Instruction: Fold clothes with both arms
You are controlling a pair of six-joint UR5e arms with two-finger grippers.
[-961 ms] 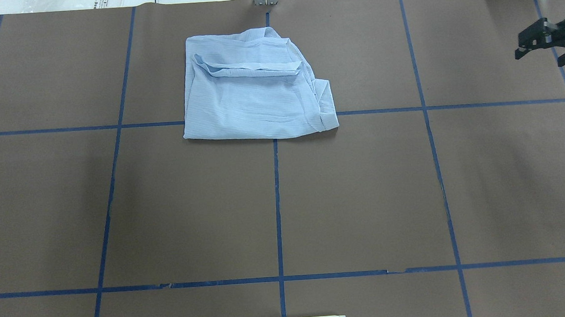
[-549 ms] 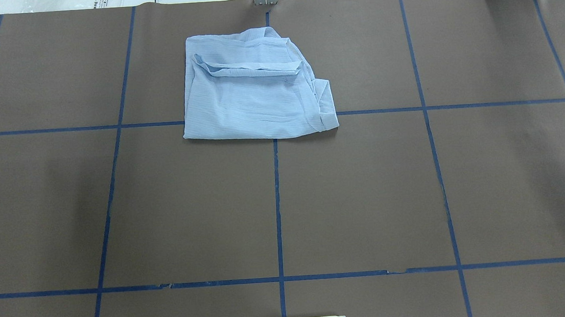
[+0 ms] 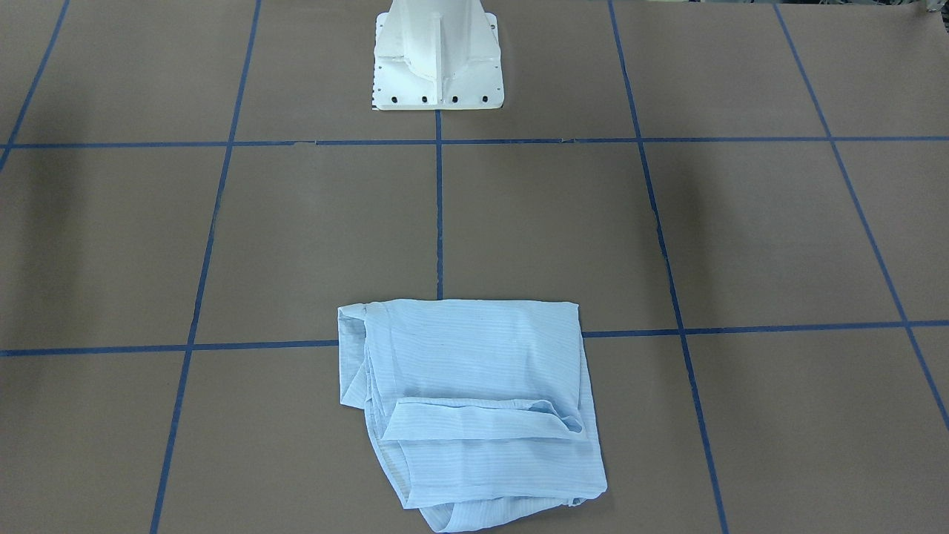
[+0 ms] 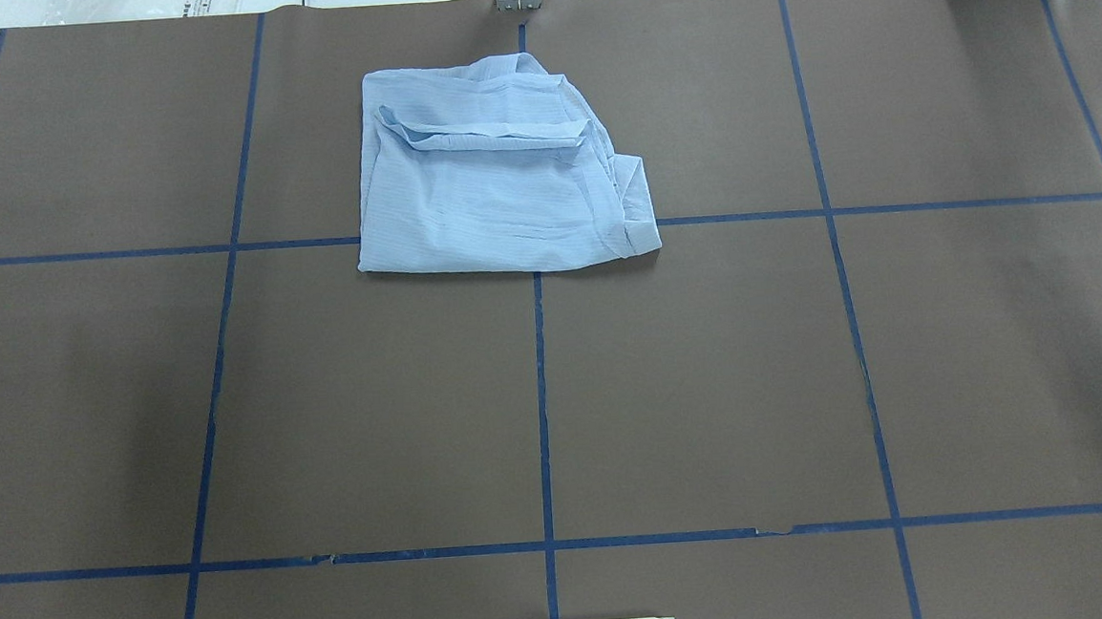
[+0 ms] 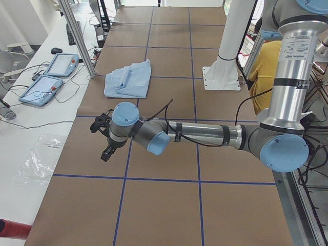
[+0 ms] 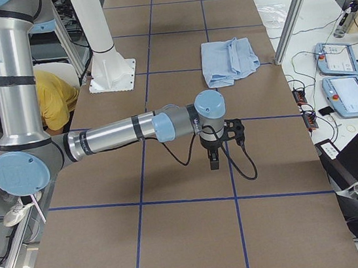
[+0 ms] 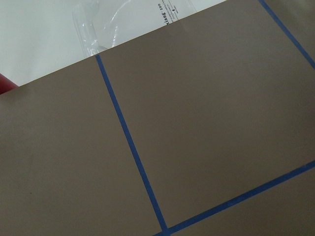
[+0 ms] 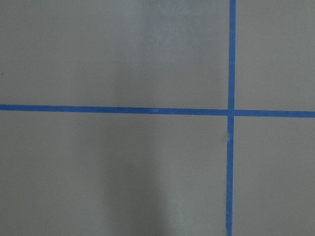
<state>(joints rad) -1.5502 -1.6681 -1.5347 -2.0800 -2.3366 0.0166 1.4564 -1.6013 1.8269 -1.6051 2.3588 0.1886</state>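
The shirt (image 4: 492,198), light blue and finely striped, lies folded into a compact packet at the far middle of the brown surface (image 4: 709,386), straddling a blue tape line (image 4: 542,396). We see a narrow band of cloth (image 4: 493,139) lying across its top and loose layers stepping out along the edge on the robot's right. The left hand (image 5: 101,138) and right hand (image 6: 223,144) hang over bare surface, well apart from the shirt; both are wide open. We judge the folding all but done. To finish well, we would keep both hands clear of the thin cloth, or pinch only that straggling edge and tuck it square.
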